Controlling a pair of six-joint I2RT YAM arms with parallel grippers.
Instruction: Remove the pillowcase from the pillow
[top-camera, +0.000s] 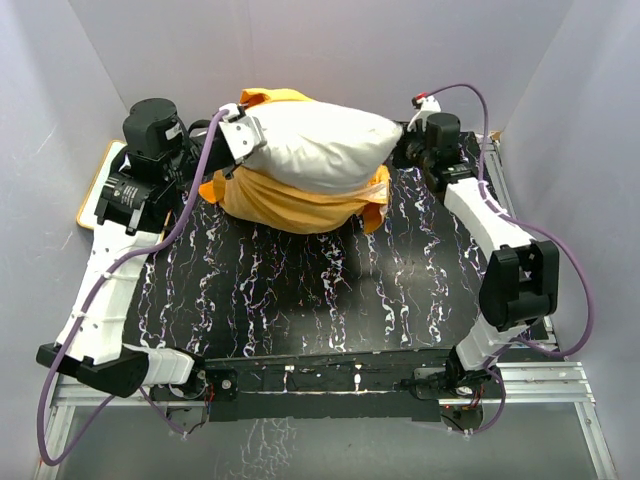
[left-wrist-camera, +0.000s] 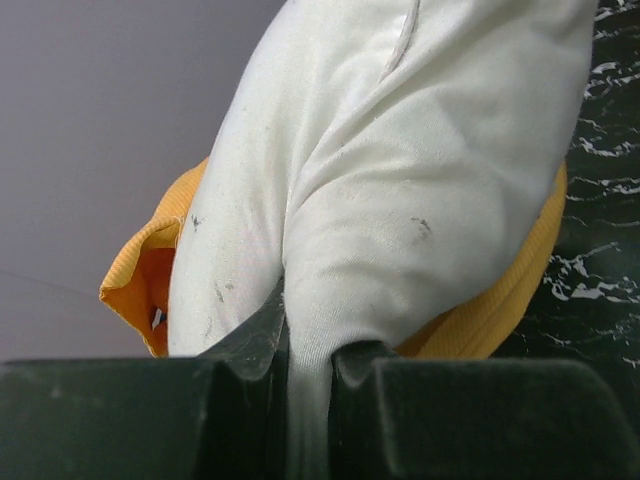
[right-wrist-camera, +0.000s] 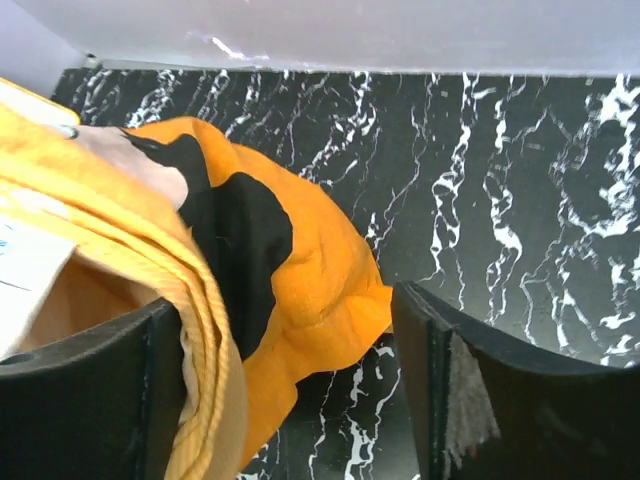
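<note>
Off-white pillow (top-camera: 320, 145) mostly bared, orange pillowcase (top-camera: 285, 205) bunched beneath the pillow, left gripper (left-wrist-camera: 312, 350) clamped on the pillow's corner, right gripper (right-wrist-camera: 285, 305) spread wide at the pillow's opposite end, beside pillowcase fabric.

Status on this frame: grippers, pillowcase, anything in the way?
Left gripper shut on pillow fabric. Right gripper open at pillowcase end. Pillow mostly exposed, pillowcase bunched beneath. No obstruction seen.

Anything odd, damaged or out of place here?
Nothing spilled or torn. The pillow carries small dark smudges in the left wrist view, and a wood-framed board lies partly under the left arm, beside the mat.
</note>
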